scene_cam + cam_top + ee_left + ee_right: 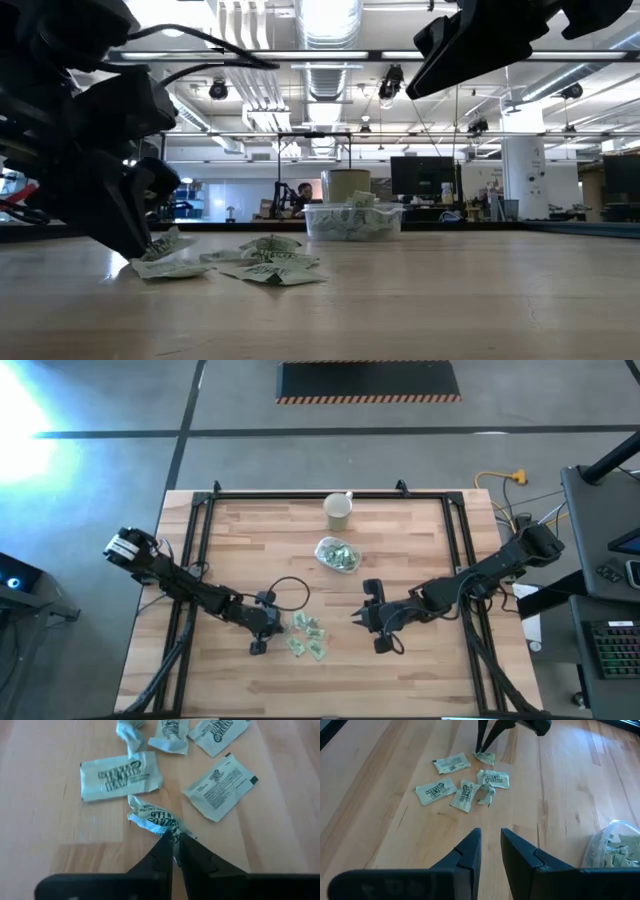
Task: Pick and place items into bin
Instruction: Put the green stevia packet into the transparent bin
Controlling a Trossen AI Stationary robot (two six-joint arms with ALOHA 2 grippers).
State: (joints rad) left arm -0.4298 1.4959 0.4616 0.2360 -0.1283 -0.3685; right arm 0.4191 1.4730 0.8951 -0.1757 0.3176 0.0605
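Several pale-green-and-white packets (306,635) lie flat on the wooden table near its near edge, also seen in the low view (268,262) and the right wrist view (465,790). The clear bin (338,554) stands farther back at the table's middle with packets inside (352,222). My left gripper (262,632) is at the left end of the packet cluster, shut on a crumpled packet (155,817). My right gripper (490,840) hovers to the right of the cluster, slightly open and holding nothing. My left gripper pinches the crumpled packet by its near edge (167,831) between the two fingertips (163,845). The fingers come from above, slanting down (485,742). The rest of the packet sticks out beyond the tips and appears to lie on the table.
A pale cream cup (339,509) stands beyond the bin near the table's far edge. A black cable loop (288,592) sticks out from the left arm's wrist. Bare wood spreads between the packets and the bin. A black frame (205,510) borders the table.
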